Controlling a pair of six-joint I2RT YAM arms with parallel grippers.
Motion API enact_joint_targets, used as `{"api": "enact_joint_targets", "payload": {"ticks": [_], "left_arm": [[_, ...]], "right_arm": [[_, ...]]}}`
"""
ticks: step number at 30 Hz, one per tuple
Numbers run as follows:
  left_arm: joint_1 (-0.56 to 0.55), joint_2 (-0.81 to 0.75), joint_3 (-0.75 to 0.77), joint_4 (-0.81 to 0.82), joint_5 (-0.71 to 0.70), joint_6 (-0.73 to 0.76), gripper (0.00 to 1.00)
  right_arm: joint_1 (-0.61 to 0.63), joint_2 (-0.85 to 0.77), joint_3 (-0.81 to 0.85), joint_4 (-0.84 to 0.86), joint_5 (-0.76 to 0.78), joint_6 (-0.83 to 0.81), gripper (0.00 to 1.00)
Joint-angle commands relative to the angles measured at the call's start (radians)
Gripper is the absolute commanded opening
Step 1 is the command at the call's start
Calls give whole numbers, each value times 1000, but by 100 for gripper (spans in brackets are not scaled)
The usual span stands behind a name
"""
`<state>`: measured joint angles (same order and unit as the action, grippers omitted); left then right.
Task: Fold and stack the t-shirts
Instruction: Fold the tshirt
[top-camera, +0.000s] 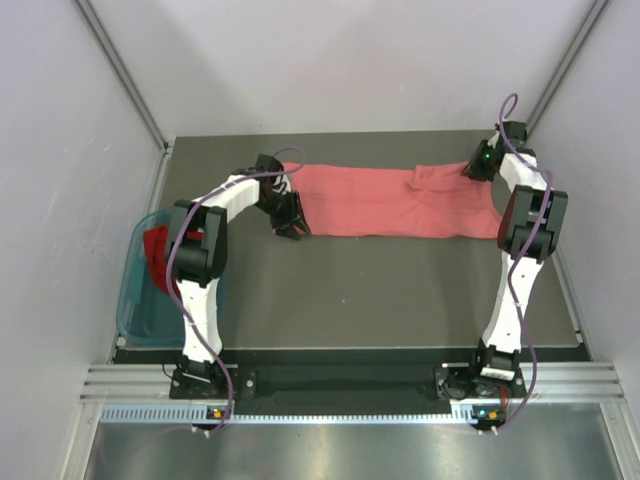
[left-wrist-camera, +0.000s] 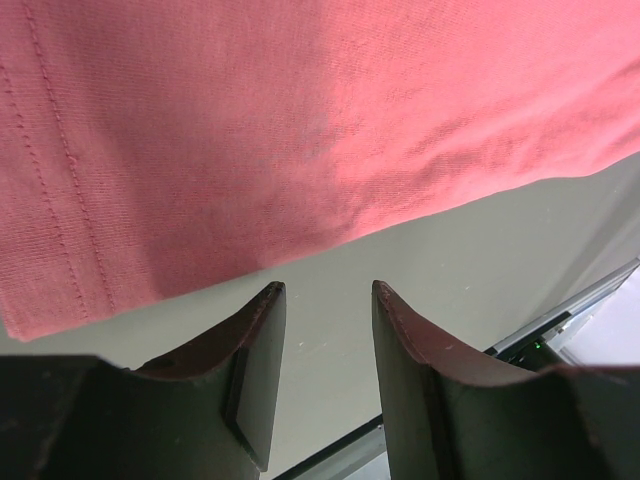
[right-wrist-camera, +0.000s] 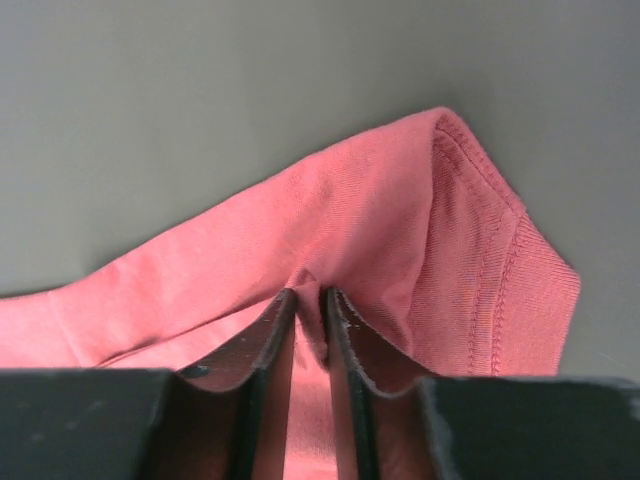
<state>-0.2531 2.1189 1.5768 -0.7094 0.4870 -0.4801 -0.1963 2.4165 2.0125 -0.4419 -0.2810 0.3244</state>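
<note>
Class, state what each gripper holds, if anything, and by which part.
The right gripper pinches the salmon-pink t-shirt by a fold of cloth beside its sleeve hem. The left gripper holds nothing; its jaws stand open over the table.

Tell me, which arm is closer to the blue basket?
Left. The left end effector is beside the pink shirt's end nearest the basket; the right end effector pinches the shirt's opposite end.
</note>
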Motion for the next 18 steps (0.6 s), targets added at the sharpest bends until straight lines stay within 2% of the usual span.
{"api": "enact_joint_targets", "payload": {"ticks": [1,5,18], "left_arm": [[2,-5,31,-1,21,8,45],[2,-8,26,-1,18,8,45],[2,-5,26,1,27,17,45]], "right_arm": [[12,-19,46,34,-3,2,17],[12,-42,42,34,8,10,13],[12,-88,34,23,19,-4,17]]}}
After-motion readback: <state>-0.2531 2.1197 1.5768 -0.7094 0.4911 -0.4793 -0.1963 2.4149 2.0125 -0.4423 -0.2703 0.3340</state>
